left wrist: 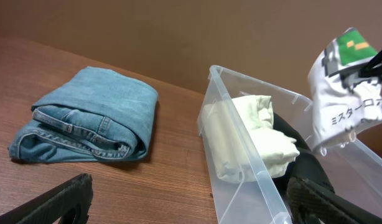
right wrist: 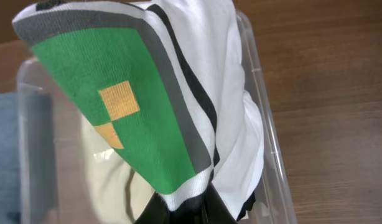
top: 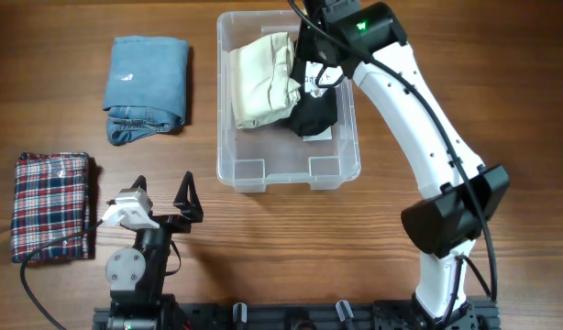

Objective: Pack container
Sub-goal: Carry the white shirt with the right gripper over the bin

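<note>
The clear container (top: 288, 174) stands at the top middle of the table. A folded cream garment (top: 261, 78) lies in its left half and a black garment (top: 315, 117) in its right half. My right gripper (top: 311, 78) is shut on a white shirt with a green patch (right wrist: 135, 93) and holds it hanging over the container's right side (right wrist: 269, 137). The shirt also shows in the left wrist view (left wrist: 346, 93), above the bin (left wrist: 241, 155). My left gripper (top: 162, 192) is open and empty, in front of and to the left of the container.
Folded blue jeans (top: 147, 87) lie left of the container, also seen in the left wrist view (left wrist: 91, 115). A folded plaid shirt (top: 50, 206) lies at the left edge, beside the left arm's base.
</note>
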You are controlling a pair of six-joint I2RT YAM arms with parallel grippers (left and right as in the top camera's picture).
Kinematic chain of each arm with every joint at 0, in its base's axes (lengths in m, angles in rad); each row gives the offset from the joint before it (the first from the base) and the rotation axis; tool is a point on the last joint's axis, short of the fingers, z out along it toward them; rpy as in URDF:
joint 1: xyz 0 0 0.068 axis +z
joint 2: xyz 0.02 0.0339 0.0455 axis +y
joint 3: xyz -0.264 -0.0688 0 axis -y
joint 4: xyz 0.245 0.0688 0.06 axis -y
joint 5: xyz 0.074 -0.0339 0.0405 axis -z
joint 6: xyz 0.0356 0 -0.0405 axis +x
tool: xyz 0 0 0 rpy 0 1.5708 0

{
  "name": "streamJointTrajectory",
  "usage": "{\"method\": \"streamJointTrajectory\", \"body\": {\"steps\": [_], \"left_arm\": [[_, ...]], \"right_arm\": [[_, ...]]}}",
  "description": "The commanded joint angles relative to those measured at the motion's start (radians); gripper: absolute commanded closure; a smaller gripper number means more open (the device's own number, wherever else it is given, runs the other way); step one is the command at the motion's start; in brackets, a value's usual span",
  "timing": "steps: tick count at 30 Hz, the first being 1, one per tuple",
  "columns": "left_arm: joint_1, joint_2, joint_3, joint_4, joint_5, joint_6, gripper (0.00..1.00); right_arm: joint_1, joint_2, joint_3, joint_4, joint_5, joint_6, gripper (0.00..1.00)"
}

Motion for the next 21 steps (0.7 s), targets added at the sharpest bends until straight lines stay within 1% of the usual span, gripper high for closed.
{"method": "streamJointTrajectory", "body": {"steps": [1,4,5,6,7,8,9,11,13,16,21], "left_arm": [[0.008,0.000,-0.008,0.000,-0.014,0.020,0.00],[0.008,0.000,-0.008,0.000,-0.014,0.020,0.00],[0.008,0.000,-0.008,0.000,-0.014,0.020,0.00],[0.008,0.000,-0.008,0.000,-0.014,0.020,0.00],[0.008,0.000,-0.008,0.000,-0.014,0.020,0.00],[0.008,0.000,-0.008,0.000,-0.014,0.020,0.00],[0.008,0.000,-0.008,0.000,-0.014,0.020,0.00],[0.008,0.000,-0.008,0.000,-0.014,0.021,0.00],[0.008,0.000,-0.008,0.000,-0.014,0.020,0.00],[0.008,0.000,-0.008,0.000,-0.014,0.020,0.00],[0.008,0.000,-0.008,0.000,-0.014,0.020,0.00]], "right_arm": [[0.004,0.071,0.018,0.017,-0.011,0.021,0.96],[0.011,0.105,0.018,0.039,-0.046,0.021,0.95],[0.017,0.121,0.018,0.052,-0.063,0.021,0.90],[0.023,0.132,0.018,0.061,-0.067,0.021,0.81],[0.029,0.143,0.018,0.071,-0.077,0.021,0.77],[0.034,0.151,0.018,0.079,-0.092,0.019,0.68],[0.040,0.166,0.018,0.100,-0.131,0.012,0.62],[0.047,0.180,0.018,0.135,-0.189,-0.008,0.60],[0.051,0.184,0.018,0.154,-0.207,-0.006,0.54],[0.054,0.179,0.019,0.180,-0.220,-0.004,0.52],[0.054,0.154,0.019,0.252,-0.220,-0.005,0.54]]}}
